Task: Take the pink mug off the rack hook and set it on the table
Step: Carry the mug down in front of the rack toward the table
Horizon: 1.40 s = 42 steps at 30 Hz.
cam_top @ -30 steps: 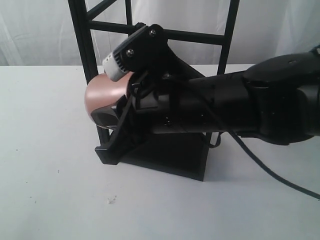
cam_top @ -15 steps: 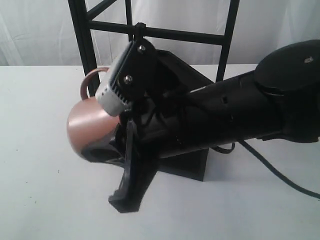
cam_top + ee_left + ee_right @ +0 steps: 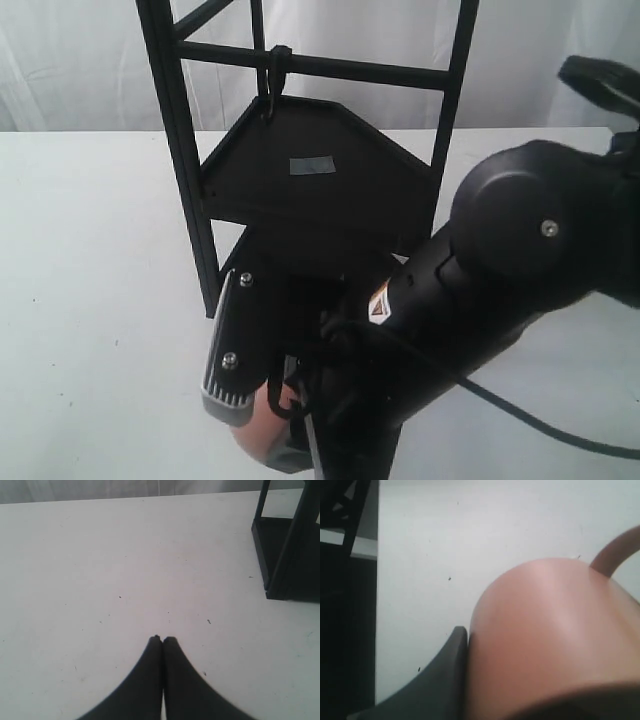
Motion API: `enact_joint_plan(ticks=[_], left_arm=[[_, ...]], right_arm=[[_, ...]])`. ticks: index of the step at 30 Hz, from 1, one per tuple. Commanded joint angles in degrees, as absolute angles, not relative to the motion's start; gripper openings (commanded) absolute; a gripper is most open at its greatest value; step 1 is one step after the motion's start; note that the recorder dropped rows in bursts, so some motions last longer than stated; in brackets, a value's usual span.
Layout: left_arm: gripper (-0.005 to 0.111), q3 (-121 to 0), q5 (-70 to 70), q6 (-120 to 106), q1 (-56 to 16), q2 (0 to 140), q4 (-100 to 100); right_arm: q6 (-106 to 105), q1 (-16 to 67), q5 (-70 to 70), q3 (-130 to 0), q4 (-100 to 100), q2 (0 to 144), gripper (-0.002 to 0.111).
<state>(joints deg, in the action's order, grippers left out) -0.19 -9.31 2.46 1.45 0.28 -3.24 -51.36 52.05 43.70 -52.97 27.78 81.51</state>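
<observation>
The pink mug [image 3: 555, 635] fills the right wrist view, its thin handle [image 3: 615, 552] arching over the white table [image 3: 485, 530]. My right gripper [image 3: 265, 445] is shut on the mug, and one dark finger [image 3: 440, 680] presses on its side while the other finger is hidden. From the exterior camera only a sliver of the pink mug [image 3: 250, 438] shows under the wrist, low at the front of the table [image 3: 100, 250]. The rack hook [image 3: 272, 88] on the crossbar hangs bare. My left gripper [image 3: 162, 639] is shut and holds nothing, well above the table.
The tall black rack [image 3: 320, 165] stands behind the right arm, and its upper shelf carries a small grey patch. Its base [image 3: 285, 555] lies off to one side in the left wrist view. The bulky right arm [image 3: 530, 240] covers the table's right front.
The right gripper has carried the mug off the hook, away from the rack, and down toward the front of the table. The hook and upper shelf now show.
</observation>
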Motion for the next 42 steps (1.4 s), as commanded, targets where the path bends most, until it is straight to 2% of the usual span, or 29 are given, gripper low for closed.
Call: enact_joint_plan(ticks=[1, 30, 42], left_arm=[[0.0, 0.0, -9.1, 2.6, 1.6, 0.0, -3.2], [0.0, 0.0, -9.1, 2.6, 1.6, 0.0, -3.2], [0.0, 0.0, -9.1, 2.6, 1.6, 0.0, -3.2]], right_arm=[[-46.2, 53.1, 44.6, -54.5, 23.6, 84.0, 0.0], [-34.2, 56.5, 55.9, -68.8, 9.0, 101.8, 0.0], [-33.1, 56.5, 53.5, -69.2, 6.4, 103.1, 0.0]])
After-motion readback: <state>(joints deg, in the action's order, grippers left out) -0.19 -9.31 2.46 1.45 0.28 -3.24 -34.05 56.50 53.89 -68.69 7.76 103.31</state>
